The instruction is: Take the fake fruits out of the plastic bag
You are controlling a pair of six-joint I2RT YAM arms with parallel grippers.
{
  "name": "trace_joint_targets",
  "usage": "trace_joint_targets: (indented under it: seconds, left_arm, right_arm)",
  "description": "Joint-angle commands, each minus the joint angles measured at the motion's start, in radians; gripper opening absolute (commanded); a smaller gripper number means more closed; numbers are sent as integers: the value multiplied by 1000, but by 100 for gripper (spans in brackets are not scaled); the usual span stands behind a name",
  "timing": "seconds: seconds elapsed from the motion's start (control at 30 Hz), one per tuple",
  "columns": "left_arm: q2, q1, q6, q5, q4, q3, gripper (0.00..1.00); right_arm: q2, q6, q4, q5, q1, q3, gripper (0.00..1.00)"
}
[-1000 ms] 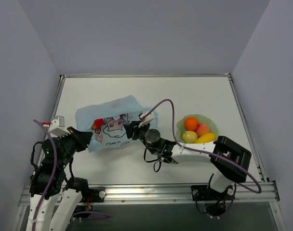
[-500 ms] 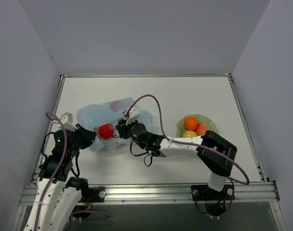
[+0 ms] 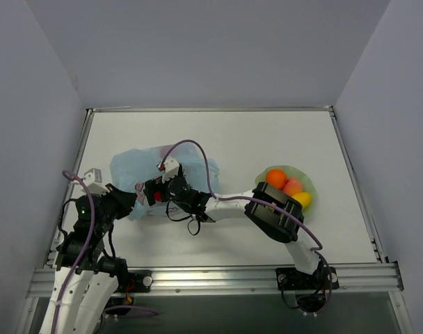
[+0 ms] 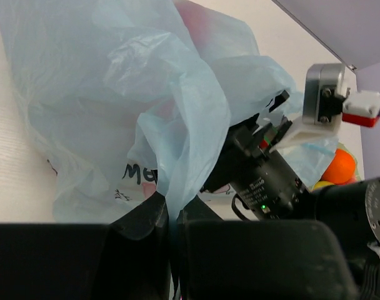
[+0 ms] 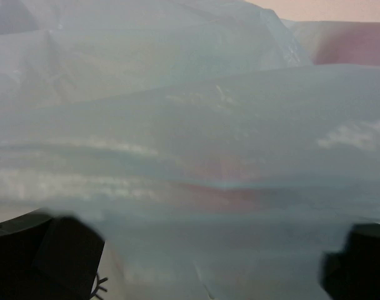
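The left gripper [image 4: 172, 220] is clamped on a fold of the plastic bag [image 4: 115, 94] at the bag's near-left edge. The right gripper [image 3: 149, 194] reaches into the bag from its right, fingers [image 5: 49, 250] spread wide with film draped across them, gripping nothing I can make out. A red fruit [image 3: 158, 196] sits right at those fingers, so this arm is nearer. The bag lies on the white table [image 3: 281, 132], with bare surface between it and the dish [image 3: 261, 185] of fruits [image 3: 275, 178] to its right.
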Motion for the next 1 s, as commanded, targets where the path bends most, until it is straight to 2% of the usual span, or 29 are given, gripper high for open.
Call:
trace_joint_targets:
  seconds: [0.0, 0.23, 0.33, 0.43, 0.47, 0.53, 0.67, 0.83, 0.97]
  left_arm:
    - [-41, -2, -9, -17, -58, -6, 2]
    - [-42, -2, -11, 10, -35, -36, 2]
    - [-42, -2, -8, 10, -38, -28, 2]
    - [-42, -2, 6, 1, -51, -11, 2]
    - [-42, -2, 8, -2, -57, -5, 2]
    - [-44, -2, 11, -2, -61, 1, 2]
    - [-44, -2, 18, -3, -69, 17, 2]
    - [-39, -2, 29, 1, -61, 33, 2]
    - [-16, -2, 52, 6, -37, 84, 2]
  right_arm:
    - [39, 13, 23, 43, -5, 64, 96]
    - [102, 24, 6, 94, -5, 56, 97]
    - [109, 4, -11, 106, -8, 87, 93]
    - [100, -18, -5, 109, -7, 104, 75]
    - [88, -22, -3, 110, -7, 107, 59]
    - [59, -30, 6, 112, -4, 98, 48]
    - [-73, -33, 50, 98, 16, 5, 40]
    - [-311, 5, 92, 34, 27, -196, 39]
    - [-508, 40, 38, 17, 39, -328, 39]
